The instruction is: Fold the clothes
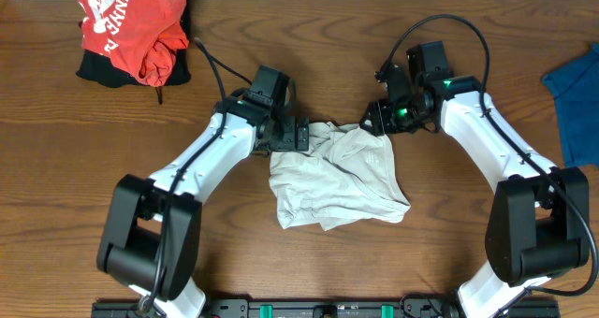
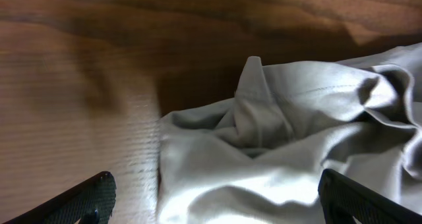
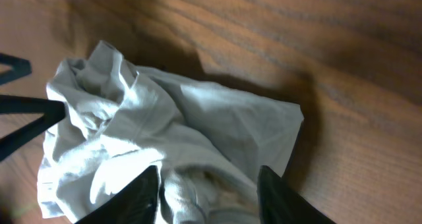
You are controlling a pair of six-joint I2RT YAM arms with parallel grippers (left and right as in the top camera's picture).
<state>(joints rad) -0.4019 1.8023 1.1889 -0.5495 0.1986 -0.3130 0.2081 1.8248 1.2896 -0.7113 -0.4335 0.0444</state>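
Observation:
The clothes [image 1: 339,180] are one pale beige shirt, lying crumpled and wrinkled in the middle of the wooden table. My left gripper [image 1: 294,137] stands open at the shirt's upper left corner. In the left wrist view its gripper [image 2: 214,199] spans the cloth [image 2: 264,151] widely, one finger over bare wood and the other over fabric. My right gripper [image 1: 375,118] is at the shirt's upper right edge. Seen from the right wrist, the gripper [image 3: 208,188] is part open, and a bunched fold of the shirt [image 3: 165,118] sits between its fingers.
At the back left a red garment with white lettering [image 1: 131,28] lies on a black cloth. A blue cloth [image 1: 576,93] lies at the right edge. Bare wood [image 1: 84,150] surrounds the shirt.

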